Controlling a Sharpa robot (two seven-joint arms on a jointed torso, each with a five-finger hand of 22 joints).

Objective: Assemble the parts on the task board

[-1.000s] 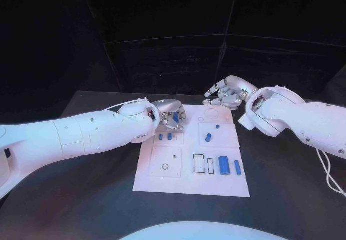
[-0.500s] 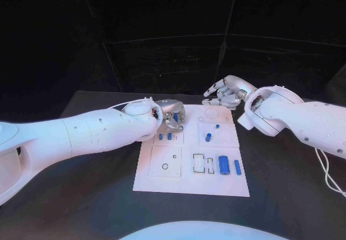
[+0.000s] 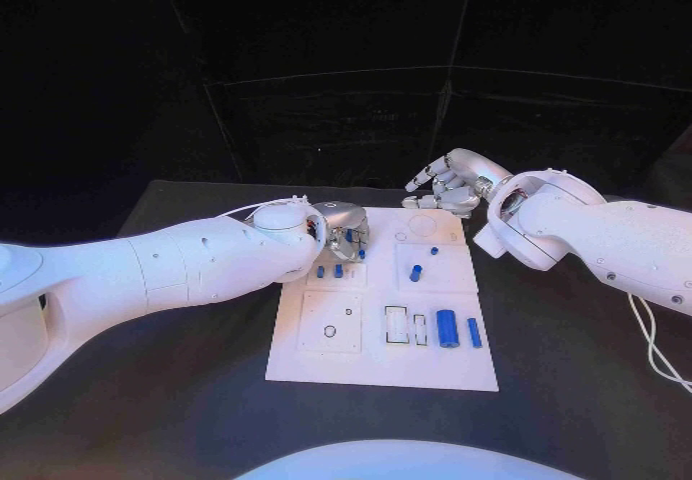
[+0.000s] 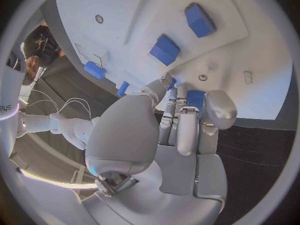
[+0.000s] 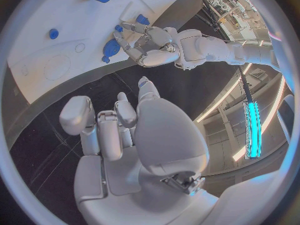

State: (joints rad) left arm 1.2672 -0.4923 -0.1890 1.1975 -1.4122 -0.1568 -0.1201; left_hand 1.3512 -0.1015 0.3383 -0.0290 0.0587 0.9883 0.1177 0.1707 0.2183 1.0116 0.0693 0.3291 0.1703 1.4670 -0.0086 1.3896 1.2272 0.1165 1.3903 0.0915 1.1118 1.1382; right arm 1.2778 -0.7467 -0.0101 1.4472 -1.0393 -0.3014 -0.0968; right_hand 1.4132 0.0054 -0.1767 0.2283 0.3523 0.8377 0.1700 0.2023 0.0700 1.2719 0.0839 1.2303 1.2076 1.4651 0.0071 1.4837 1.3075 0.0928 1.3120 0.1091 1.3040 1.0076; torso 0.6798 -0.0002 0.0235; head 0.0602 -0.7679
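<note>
Meanwhile the left hand has edged lower over the task board.

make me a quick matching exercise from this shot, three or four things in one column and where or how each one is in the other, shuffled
Things:
1. left hand
2. right hand
3. large blue cylinder
4. task board

Places or states:
A. lies flat on the black table, in the middle
B. lies on the board near its right edge, beside a thinner blue piece
C. over the board's far left part, fingers around a small blue part
D. past the board's far edge, holding nothing

Pairs: 1-C, 2-D, 3-B, 4-A
</note>
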